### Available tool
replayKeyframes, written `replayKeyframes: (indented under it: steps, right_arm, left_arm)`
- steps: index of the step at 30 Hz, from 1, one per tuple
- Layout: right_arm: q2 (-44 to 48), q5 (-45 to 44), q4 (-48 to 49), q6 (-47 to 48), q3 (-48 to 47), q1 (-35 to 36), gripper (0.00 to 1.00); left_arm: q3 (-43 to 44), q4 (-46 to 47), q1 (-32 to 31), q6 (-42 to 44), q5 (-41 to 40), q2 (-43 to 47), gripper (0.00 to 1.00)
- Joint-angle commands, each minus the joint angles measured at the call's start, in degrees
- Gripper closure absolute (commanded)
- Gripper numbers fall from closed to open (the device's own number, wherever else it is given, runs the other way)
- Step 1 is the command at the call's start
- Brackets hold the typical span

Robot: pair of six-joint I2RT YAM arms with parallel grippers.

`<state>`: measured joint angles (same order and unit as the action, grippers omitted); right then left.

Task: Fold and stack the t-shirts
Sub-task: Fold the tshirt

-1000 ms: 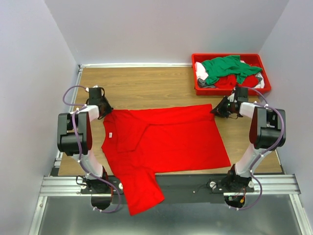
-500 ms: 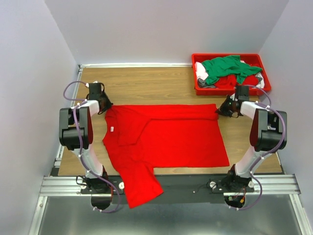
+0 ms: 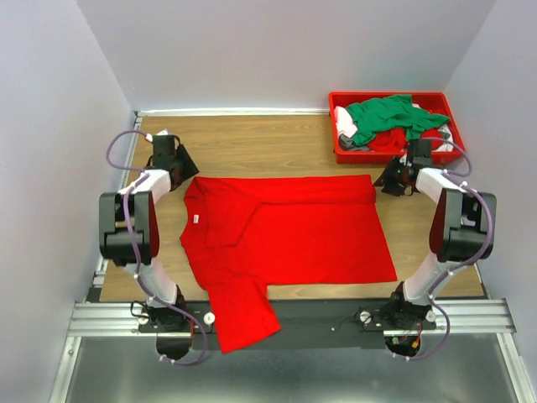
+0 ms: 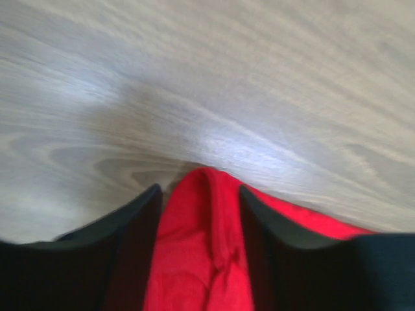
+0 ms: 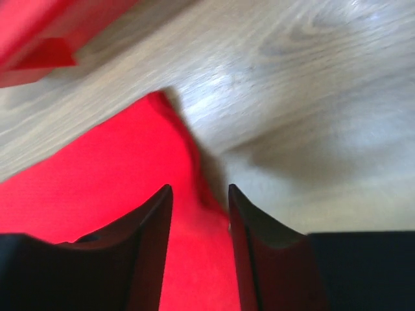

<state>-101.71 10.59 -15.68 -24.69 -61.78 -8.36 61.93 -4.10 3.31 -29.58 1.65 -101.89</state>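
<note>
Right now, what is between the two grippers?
The red t-shirt, spread flat on the table. Its far edge runs from the left gripper to the right gripper. The top view shows it.

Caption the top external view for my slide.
Left gripper and right gripper at the far corners of a spread red t-shirt; more shirts in the bin.

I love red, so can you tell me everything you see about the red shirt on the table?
The shirt is bright red, soft cloth with short sleeves and a small white tag by the neck. It lies spread flat on the wooden table, neck to the left, one sleeve reaching past the near edge. Its far corners lie between the open fingers of the left gripper and right gripper.
</note>
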Motion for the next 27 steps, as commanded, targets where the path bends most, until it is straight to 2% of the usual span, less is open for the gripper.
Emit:
replayKeyframes:
  steps: [1,4,10,12,16,19,22,24,27]
  right_arm:
    - [8.80,-2.33,-4.70,1.75,-0.45,1.32,0.51]
    - [14.07,-1.10,-5.67,2.54,1.22,5.89,0.49]
    - [19.18,2.06,-4.10,-1.23,3.42,22.66,0.50]
    - [19.01,4.86,0.36,-5.69,4.29,28.01,0.52]
    - [14.55,6.90,8.99,-13.27,5.53,35.24,0.61]
    - [9.36,8.13,13.13,-16.27,3.34,40.77,0.63]
    - [7.50,5.07,13.40,-17.76,2.80,42.64,0.63]
    - [8.28,-2.19,13.31,-19.16,4.99,42.46,0.63]
    - [9.86,-7.41,12.35,-16.98,6.75,41.68,0.61]
  left_arm:
    - [-0.41,-1.96,0.38,0.93,-6.65,10.90,0.24]
    - [-2.86,-3.81,0.21,1.89,-9.46,18.37,0.12]
    - [-10.77,-4.42,-2.07,3.57,-13.51,35.07,0.13]
    - [-14.11,-5.48,-6.01,3.13,-13.52,38.93,0.17]
    - [-17.54,-9.25,-14.29,0.76,-12.82,40.54,0.20]
    - [-20.35,-10.92,-19.38,-1.95,-9.93,40.80,0.24]
    - [-22.72,-11.19,-24.39,-6.17,-8.68,42.12,0.25]
    - [-24.48,-11.28,-26.94,-7.94,-8.68,42.38,0.25]
    - [-25.02,-12.25,-31.43,-9.88,-10.17,41.16,0.25]
